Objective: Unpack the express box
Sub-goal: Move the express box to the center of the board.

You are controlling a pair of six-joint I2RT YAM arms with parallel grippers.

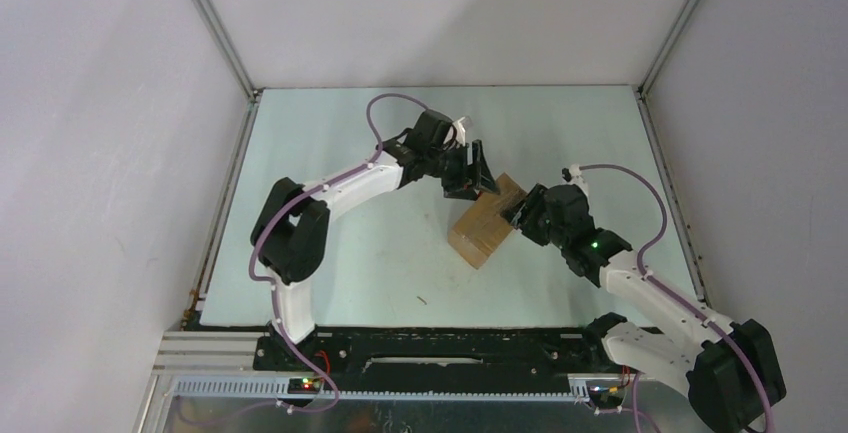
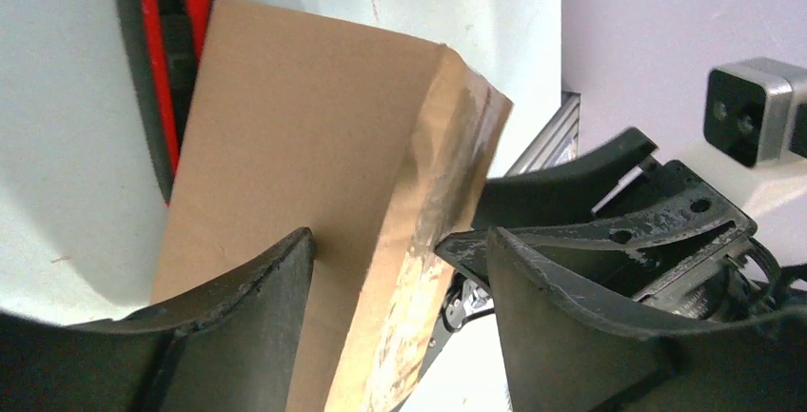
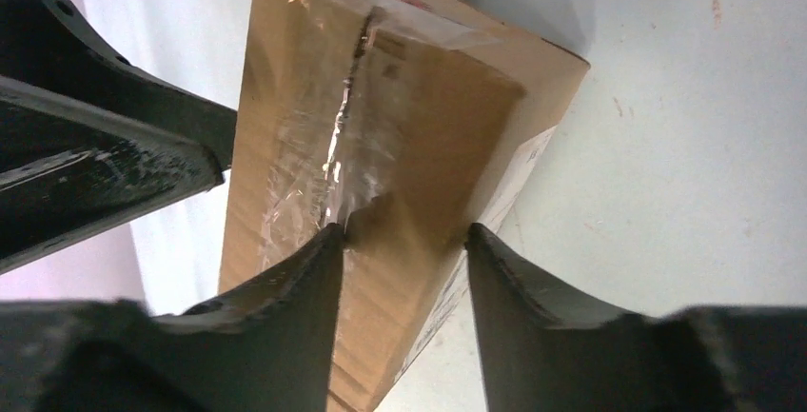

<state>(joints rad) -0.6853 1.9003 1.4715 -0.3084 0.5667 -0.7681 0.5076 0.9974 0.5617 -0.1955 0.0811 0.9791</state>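
A pale green flat table (image 1: 330,253) carries the small brown cardboard express box (image 1: 485,228) with clear tape, near its middle, between both arms. The left gripper (image 1: 478,181) straddles its left long edge and the right gripper (image 1: 520,215) its taped right edge. Both have fingertips against cardboard, but whether either clamps cannot be told. A red-and-black utility knife (image 2: 157,60) lies just beyond the box.

Brown cardboard express box (image 1: 487,223), clear-taped seam, white side label, lying askew on the table (image 1: 330,203)
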